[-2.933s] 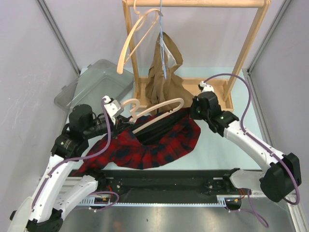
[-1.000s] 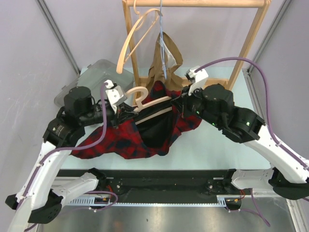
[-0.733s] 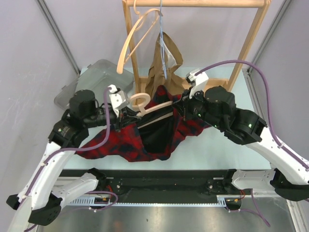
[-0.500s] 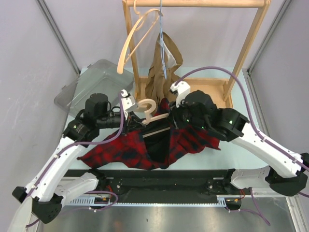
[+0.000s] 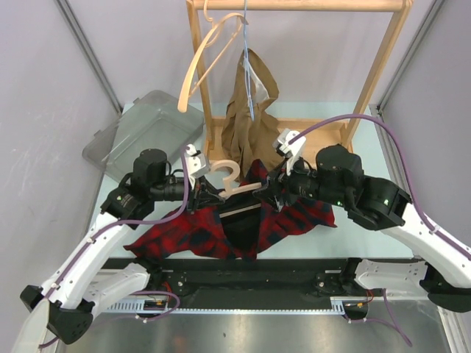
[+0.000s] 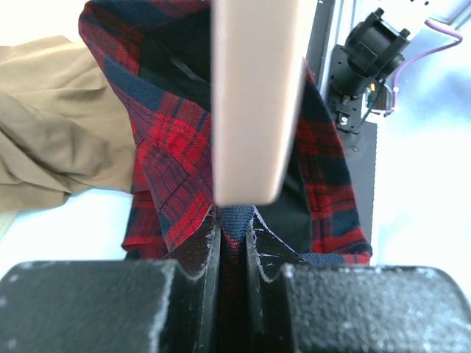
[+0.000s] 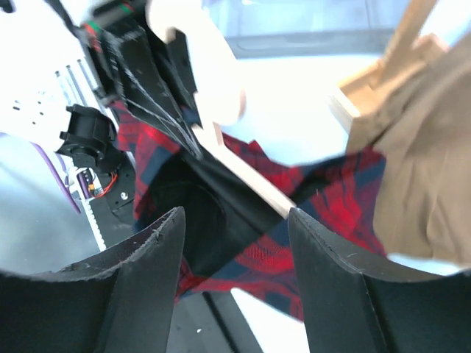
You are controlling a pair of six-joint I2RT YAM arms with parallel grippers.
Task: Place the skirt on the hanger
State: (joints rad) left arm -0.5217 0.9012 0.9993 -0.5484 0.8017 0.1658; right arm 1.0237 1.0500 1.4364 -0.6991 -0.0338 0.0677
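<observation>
Your left gripper [image 6: 234, 237] pinches the skirt [image 5: 184, 235] by the hanger [image 6: 254, 95]; your right gripper [image 7: 234, 220] is spread. A tan garment [image 5: 246, 121] on the rack [image 5: 377, 70] hangs just behind them.

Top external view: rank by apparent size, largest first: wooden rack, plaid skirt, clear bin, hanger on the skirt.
1. wooden rack, by outline
2. plaid skirt
3. clear bin
4. hanger
</observation>
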